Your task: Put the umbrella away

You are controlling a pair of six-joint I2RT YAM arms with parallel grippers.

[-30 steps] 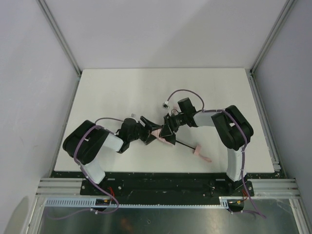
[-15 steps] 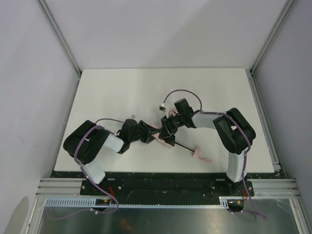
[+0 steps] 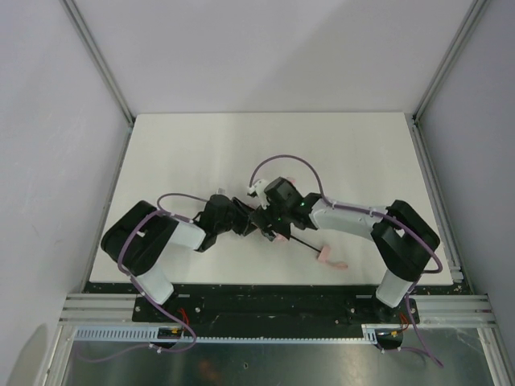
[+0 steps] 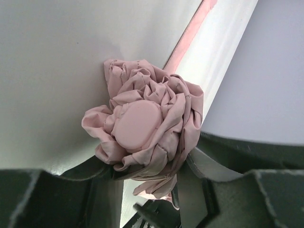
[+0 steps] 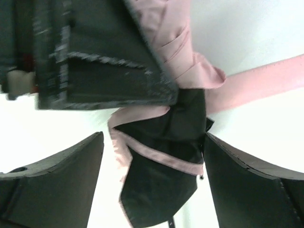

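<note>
The umbrella [image 3: 278, 236] lies folded on the white table [image 3: 201, 145], its black shaft [image 3: 302, 243] running right to the pink handle [image 3: 328, 257]. My left gripper [image 3: 245, 223] is shut on the canopy's top end. In the left wrist view the bunched pink fabric and round cap [image 4: 137, 124] sit squeezed between the dark fingers [image 4: 223, 164]. My right gripper [image 3: 267, 226] hangs over the canopy, right beside the left one. Its jaws are open around a black, pink-edged fold of fabric [image 5: 161, 175], with a gap on the left side.
Grey enclosure walls and aluminium posts [image 3: 100, 60] surround the table on three sides. The arm bases and a black rail [image 3: 265, 301] line the near edge. A purple cable [image 3: 282, 161] loops above the right wrist.
The right gripper has opened off the fabric and its arm has stretched leftward. The left gripper has closed on the canopy's top end. The handle has shifted slightly left.
</note>
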